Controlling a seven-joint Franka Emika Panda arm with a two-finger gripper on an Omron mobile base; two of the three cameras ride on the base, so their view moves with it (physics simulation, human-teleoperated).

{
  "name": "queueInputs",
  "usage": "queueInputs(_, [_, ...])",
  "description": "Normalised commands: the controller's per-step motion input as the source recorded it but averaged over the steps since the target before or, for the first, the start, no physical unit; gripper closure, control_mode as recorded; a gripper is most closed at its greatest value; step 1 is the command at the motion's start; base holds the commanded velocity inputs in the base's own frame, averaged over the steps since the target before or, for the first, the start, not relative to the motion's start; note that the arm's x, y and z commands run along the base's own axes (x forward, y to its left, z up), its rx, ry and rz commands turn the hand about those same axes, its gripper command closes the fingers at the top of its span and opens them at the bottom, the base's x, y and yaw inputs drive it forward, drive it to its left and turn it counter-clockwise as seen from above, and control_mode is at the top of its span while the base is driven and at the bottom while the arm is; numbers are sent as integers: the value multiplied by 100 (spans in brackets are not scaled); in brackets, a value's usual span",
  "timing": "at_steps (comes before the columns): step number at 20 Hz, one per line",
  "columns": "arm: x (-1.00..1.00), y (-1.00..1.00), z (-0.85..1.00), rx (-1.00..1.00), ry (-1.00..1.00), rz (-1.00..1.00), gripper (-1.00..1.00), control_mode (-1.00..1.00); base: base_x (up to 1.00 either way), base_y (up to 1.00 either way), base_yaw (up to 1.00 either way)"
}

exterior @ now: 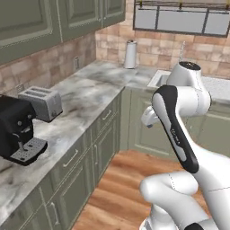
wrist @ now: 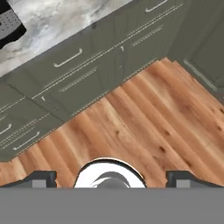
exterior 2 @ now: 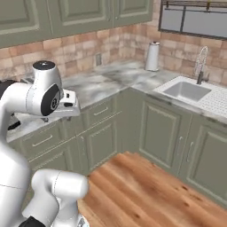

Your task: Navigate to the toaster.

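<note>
Step in hand: base drive toward the toaster; judged not yet complete, since the unit sits off to one side of the left base view instead of ahead of the arm.
Toaster location: on the marble tabletop, at about 9 o'clock in the left base view, against the brick backsplash.
Neighbour: a black coffee machine stands just beside the toaster, on its near side. It is the taller item and is not the target.
Toaster long axis: runs roughly perpendicular to the backsplash, across the tabletop run.
Toaster facing: slots face up. One long side faces the camera side. The lever and knob cannot be made out at this size.
End effector: fingers spread wide apart, nothing between them, aimed down at the wooden floor in front of the cabinet drawers.
Method: steer the base until the toaster sits centred ahead of the arm, square to the cabinet front.
Clearance: stop short of the drawer fronts; keep the arm tucked so the elbow does not sweep the tabletop edge.
Risk: halting in front of the coffee machine, since the two items stand side by side.
Other landmarks: sink and paper towel roll lie far along the other tabletop run, well apart from the target.
</note>
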Motion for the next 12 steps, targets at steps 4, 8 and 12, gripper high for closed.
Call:
queueInputs(4, [0,0,0,0,0,0,-100,100,100,-34,25])
queueInputs(8, [0,0,0,0,0,0,-100,100,100,-27,39])
queueInputs(12, [0,0,0,0,0,0,-100,100,100,-30,40])
